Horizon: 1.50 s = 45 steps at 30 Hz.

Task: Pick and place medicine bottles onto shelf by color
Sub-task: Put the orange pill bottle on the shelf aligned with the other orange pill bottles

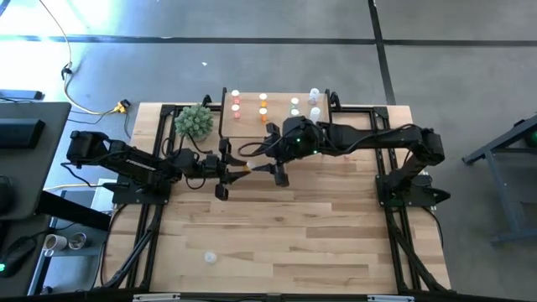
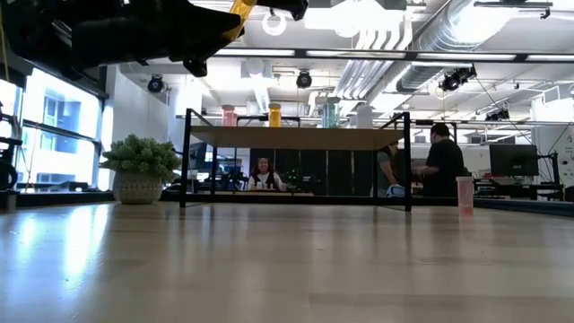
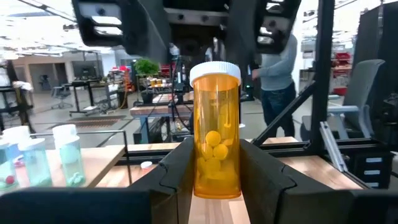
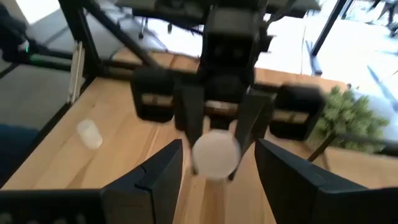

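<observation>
- Currently, at nine o'clock of the counter, the left arm reaches toward the middle; its left pincer is clamped on an orange bottle with a white cap, held upright and lifted off the boards.
- Potted green plant stands at eleven o'clock, just beside the shelf's left end.
- Shelf sits at twelve o'clock, carrying pink, orange, green and clear bottles in separate columns.
- Right pincer, fingers apart and gripping nothing, faces the left pincer near the centre, its fingers either side of the orange bottle's cap.
- One pale bottle stands upright at seven o'clock, well apart from everything.
</observation>
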Each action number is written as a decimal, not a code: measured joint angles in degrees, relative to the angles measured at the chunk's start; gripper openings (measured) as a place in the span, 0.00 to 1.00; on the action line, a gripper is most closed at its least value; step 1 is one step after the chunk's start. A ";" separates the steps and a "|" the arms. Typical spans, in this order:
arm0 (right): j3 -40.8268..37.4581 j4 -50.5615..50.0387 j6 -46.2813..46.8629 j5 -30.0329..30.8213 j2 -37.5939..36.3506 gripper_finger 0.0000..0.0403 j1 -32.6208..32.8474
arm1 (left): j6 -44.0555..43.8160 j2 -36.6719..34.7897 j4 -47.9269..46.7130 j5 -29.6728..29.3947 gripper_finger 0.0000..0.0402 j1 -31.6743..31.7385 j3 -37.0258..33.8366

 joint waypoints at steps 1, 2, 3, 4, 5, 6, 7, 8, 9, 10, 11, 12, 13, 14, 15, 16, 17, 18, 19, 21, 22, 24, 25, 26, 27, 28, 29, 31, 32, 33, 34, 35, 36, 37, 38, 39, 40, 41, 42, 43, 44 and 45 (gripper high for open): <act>0.00 -0.82 0.00 0.00 0.05 0.48 0.10 | -0.02 0.00 -0.11 -0.45 0.25 0.00 0.00; 0.00 -0.99 0.08 0.00 0.11 0.48 0.34 | -0.02 0.00 -0.17 -0.48 0.25 0.00 0.00; 0.00 -0.99 0.09 0.00 0.11 0.48 0.48 | -0.02 0.00 -0.19 -0.50 0.25 0.00 0.00; 0.00 -0.89 0.07 0.00 0.11 0.48 0.65 | -0.02 0.00 -0.19 -0.50 0.25 0.00 0.00; 0.00 -0.75 -0.08 0.03 0.11 0.48 0.79 | -0.02 0.00 -0.19 -0.50 0.25 0.00 0.00; 0.00 -0.73 -0.35 0.43 0.11 0.48 0.88 | -0.02 0.00 -0.21 -0.50 0.25 0.00 0.00; 0.00 -0.75 -0.35 1.24 0.12 0.48 1.07 | -0.02 0.00 -0.19 -0.50 0.25 0.00 0.00; 0.00 -0.64 -0.39 2.13 0.27 0.48 1.11 | -0.02 0.00 -0.20 -0.50 0.25 0.00 0.00; 0.00 -0.49 -0.41 3.17 0.46 0.48 1.14 | -0.02 0.00 -0.21 -0.48 0.25 0.00 0.00; 0.00 -0.66 -0.44 3.58 0.61 0.48 1.15 | -0.02 0.00 -0.21 -0.45 0.25 0.00 0.00; 0.00 -0.73 -0.43 3.67 0.95 0.48 1.11 | -0.02 0.00 -0.21 -0.44 0.25 0.00 0.00; 0.00 -0.19 -0.46 3.68 1.35 0.48 1.09 | -0.07 0.00 -0.22 -0.44 0.25 0.00 0.00; 0.00 -0.16 -0.48 3.69 1.59 0.48 1.11 | -0.33 0.00 -0.28 -0.44 0.25 0.00 0.00; -0.01 -0.48 -0.49 3.69 1.77 0.48 1.09 | -0.32 0.00 -0.28 -0.41 0.25 0.00 0.00; -0.02 0.08 -0.48 3.69 2.08 0.48 1.08 | -0.34 0.00 -0.28 -0.39 0.25 0.00 0.00; -0.02 0.48 -0.48 3.69 2.23 0.48 1.07 | -0.37 0.00 -0.32 -0.39 0.25 0.00 0.00; -0.02 0.12 -0.48 3.67 2.27 0.48 1.09 | -0.35 0.00 -0.34 -0.35 0.25 0.00 0.00; -0.02 0.07 -0.50 3.67 2.27 0.48 1.11 | -0.24 0.00 -0.32 -0.31 0.25 0.00 0.00; -0.02 0.37 -0.50 3.65 2.27 0.48 1.11 | -0.15 0.00 -0.40 -0.31 0.25 0.00 0.00; -0.02 0.67 -0.50 3.63 2.25 0.48 1.11 | -0.09 0.02 -0.52 -0.31 0.25 0.00 0.00; -0.02 0.69 -0.50 3.58 2.25 0.48 1.11 | -0.06 0.02 -0.54 -0.31 0.25 0.00 0.00; -0.02 1.10 -0.50 3.27 2.25 0.48 1.11 | -0.09 0.02 -0.61 -0.29 0.25 0.00 0.00; -0.02 1.13 -0.50 3.23 2.25 0.48 1.09 | -0.18 0.02 -0.61 -0.29 0.25 0.00 0.00; -0.02 1.05 -0.50 3.23 2.25 0.48 1.09 | -0.24 0.02 -0.62 -0.29 0.25 0.00 0.00; -0.02 0.95 -0.50 3.23 2.34 0.48 1.09 | -0.18 0.02 -0.63 -0.29 0.25 0.00 0.00; -0.02 0.86 -0.48 3.23 2.38 0.47 1.09 | -0.06 0.02 -0.62 -0.29 0.25 0.00 0.00; -0.02 0.78 -0.42 3.23 2.42 0.46 1.09 | -0.08 0.02 -0.63 -0.29 0.25 0.00 0.00; -0.02 0.69 -0.38 3.19 2.42 0.44 1.09 | -0.09 0.02 -0.63 -0.29 0.25 0.00 0.00; -0.02 0.65 -0.42 3.10 2.42 0.42 1.09 | -0.13 0.04 -0.63 -0.29 0.25 0.00 0.00; -0.02 0.63 -0.44 3.01 2.42 0.41 1.09 | -0.19 0.04 -0.63 -0.29 0.25 0.00 0.00; -0.02 0.64 -0.44 3.02 2.42 0.39 1.09 | -0.16 0.04 -0.63 -0.29 0.25 0.00 0.00; -0.02 0.65 -0.46 3.00 2.42 0.38 1.09 | -0.08 0.04 -0.63 -0.32 0.25 0.00 0.00; -0.02 0.65 -0.48 2.99 2.42 0.37 1.09 | -0.09 0.04 -0.63 -0.38 0.25 0.00 0.00; -0.02 0.65 -0.48 2.99 2.42 0.36 1.09 | -0.12 0.04 -0.63 -0.43 0.25 0.02 0.00; -0.02 0.64 -0.47 2.99 2.42 0.35 1.09 | -0.19 0.04 -0.63 -0.44 0.25 0.02 0.00; -0.02 0.65 -0.48 2.99 2.42 0.34 1.09 | -0.22 0.04 -0.63 -0.44 0.25 0.02 0.00; -0.02 0.65 -0.50 2.99 2.42 0.34 1.09 | -0.22 0.03 -0.63 -0.46 0.25 0.02 0.00; -0.02 0.65 -0.48 2.99 2.42 0.33 1.09 | -0.24 0.02 -0.63 -0.46 0.25 0.02 0.00; -0.02 0.65 -0.50 2.99 2.42 0.33 1.09 | -0.22 0.04 -0.63 -0.46 0.25 0.02 0.00; -0.02 0.65 -0.48 2.99 2.42 0.33 1.09 | -0.22 0.04 -0.63 -0.46 0.25 0.02 0.00; -0.02 0.65 -0.48 3.02 2.42 0.33 1.09 | -0.24 0.04 -0.63 -0.46 0.25 0.02 0.00; -0.02 0.65 -0.48 3.02 2.42 0.33 1.09 | -0.22 0.04 -0.63 -0.46 0.25 0.04 0.00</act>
